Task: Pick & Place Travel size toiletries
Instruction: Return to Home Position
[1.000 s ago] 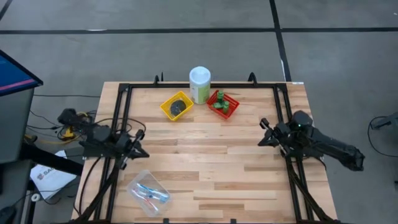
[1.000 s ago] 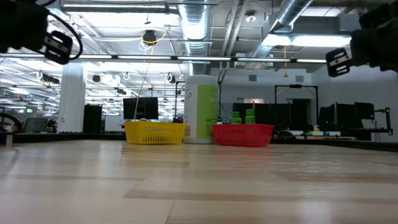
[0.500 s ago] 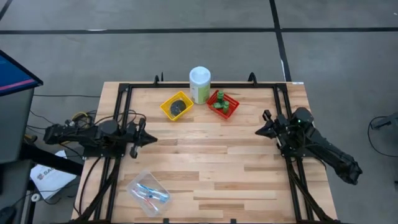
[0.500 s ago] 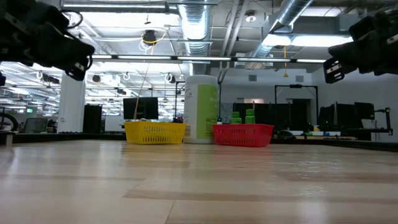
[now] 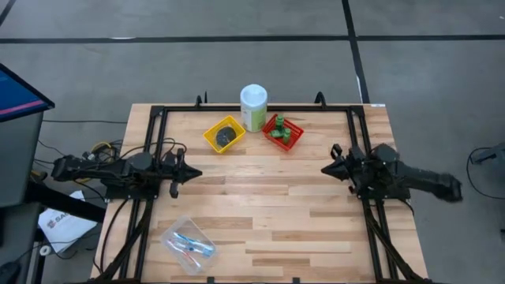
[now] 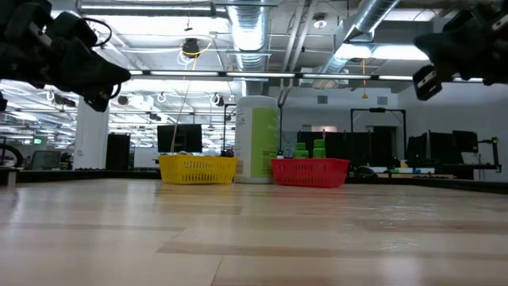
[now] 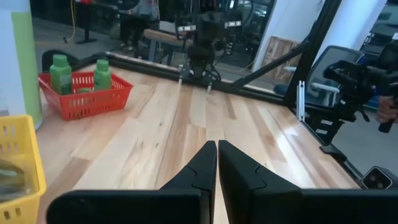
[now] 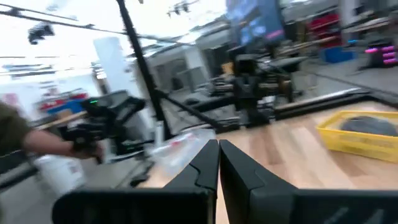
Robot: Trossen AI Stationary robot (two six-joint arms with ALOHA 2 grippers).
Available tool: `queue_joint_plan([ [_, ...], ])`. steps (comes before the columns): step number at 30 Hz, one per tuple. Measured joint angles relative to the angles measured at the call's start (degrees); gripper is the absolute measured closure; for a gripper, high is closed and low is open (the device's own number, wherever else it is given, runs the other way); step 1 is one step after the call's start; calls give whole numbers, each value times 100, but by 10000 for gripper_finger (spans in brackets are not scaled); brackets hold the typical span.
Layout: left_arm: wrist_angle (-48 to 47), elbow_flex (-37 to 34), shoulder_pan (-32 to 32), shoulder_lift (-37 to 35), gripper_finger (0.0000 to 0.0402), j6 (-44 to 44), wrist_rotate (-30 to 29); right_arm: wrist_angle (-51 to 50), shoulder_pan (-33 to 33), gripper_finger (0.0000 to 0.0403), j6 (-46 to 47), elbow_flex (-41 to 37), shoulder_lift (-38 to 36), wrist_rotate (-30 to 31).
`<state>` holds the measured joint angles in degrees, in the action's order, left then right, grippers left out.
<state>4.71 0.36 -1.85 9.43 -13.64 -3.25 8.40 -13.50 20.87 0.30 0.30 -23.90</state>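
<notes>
A yellow basket (image 5: pixel 224 134) with dark round tins and a red basket (image 5: pixel 282 131) with small green bottles (image 7: pixel 61 73) stand at the far middle of the table. A clear plastic bin holding thin blue sticks lies near the front left. My left gripper (image 5: pixel 192 172) hovers shut above the table's left side, pointing level toward the right. My right gripper (image 5: pixel 325 169) hovers shut above the right side, pointing left. Neither has anything between its fingers.
A tall pale-green canister (image 5: pixel 253 107) with a white cap stands between the two baskets at the far edge. Black frame rails (image 5: pixel 150 158) run along the table's left, right and far sides. Bare wood (image 5: pixel 260 205) lies between the two grippers.
My left gripper has swung from slanting toward the near edge to pointing straight at the table's right side, its tip moving toward the far edge. My right arm has swung toward the near edge and back, its wrist rolling. Both stay shut.
</notes>
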Motion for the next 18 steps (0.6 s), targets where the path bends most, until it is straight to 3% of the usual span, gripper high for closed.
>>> queue_joint_plan([
  [3, 144, 0, 0, 0, 390, 124, -2, -202, 846, 396, -269, 0, 11, 1219],
  [5, 181, 0, 0, -1, 390, 162, -3, -355, 1280, 396, -623, 0, 72, 1553],
  [9, 178, 0, 0, -2, 390, 260, -22, -594, 1617, 396, -1475, 0, -5, 1365],
  [18, 177, 0, -6, -7, 390, 442, -26, -597, 954, 396, -2001, 0, 33, 1327],
])
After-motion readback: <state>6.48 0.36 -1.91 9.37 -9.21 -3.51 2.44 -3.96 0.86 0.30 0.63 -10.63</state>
